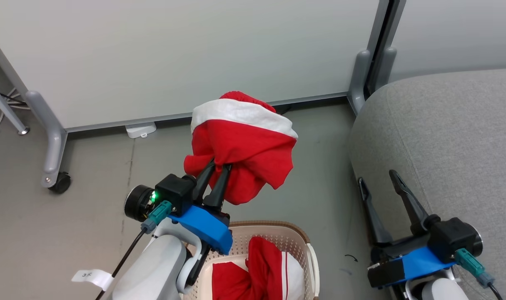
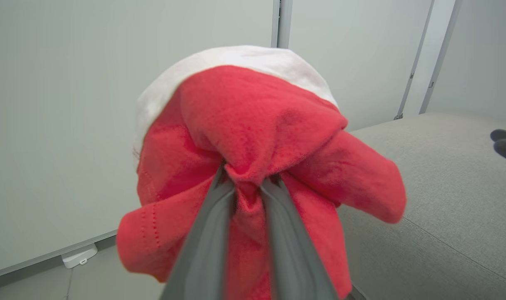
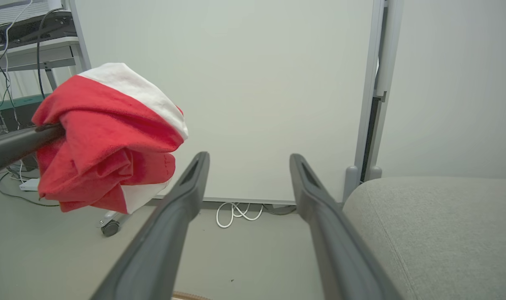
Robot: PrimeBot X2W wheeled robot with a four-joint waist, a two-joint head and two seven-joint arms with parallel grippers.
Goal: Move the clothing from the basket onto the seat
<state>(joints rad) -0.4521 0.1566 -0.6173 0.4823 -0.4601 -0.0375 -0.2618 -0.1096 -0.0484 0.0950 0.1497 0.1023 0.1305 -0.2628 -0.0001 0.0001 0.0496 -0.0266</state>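
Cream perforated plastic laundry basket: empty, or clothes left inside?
Not empty. The head view shows red fabric garments with white stripes lying bunched inside the cream-white perforated basket.

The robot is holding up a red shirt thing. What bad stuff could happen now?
1. The left hand pinches only a small bunch of the red garment, which hangs over bare floor, not the seat. It might slip and land on the floor.
2. The open right hand sits by the seat's edge, in the likely path. Loose folds could catch on its fingers.
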